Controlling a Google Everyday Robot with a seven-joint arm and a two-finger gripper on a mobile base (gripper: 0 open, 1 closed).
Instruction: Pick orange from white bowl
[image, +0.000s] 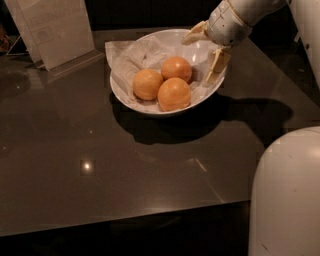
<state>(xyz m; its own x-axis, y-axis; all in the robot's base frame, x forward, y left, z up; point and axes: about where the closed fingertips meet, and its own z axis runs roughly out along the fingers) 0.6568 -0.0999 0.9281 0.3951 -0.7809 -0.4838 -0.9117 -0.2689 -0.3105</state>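
Observation:
A glossy white bowl (197, 104) with crinkled white paper lining sits on the dark table. Three oranges lie in it: one at the left (147, 84), one at the back (176, 68), one at the front (174, 94). My gripper (205, 52) hangs over the bowl's right side, just right of the back orange. It is open and empty, with one cream finger (194, 34) over the far rim and the other finger (216, 65) by the near right rim. It touches no orange.
A clear plastic sign holder (55, 31) stands at the back left of the table. The table's front edge (125, 220) runs across the lower part of the view. My white body (285, 195) fills the lower right corner.

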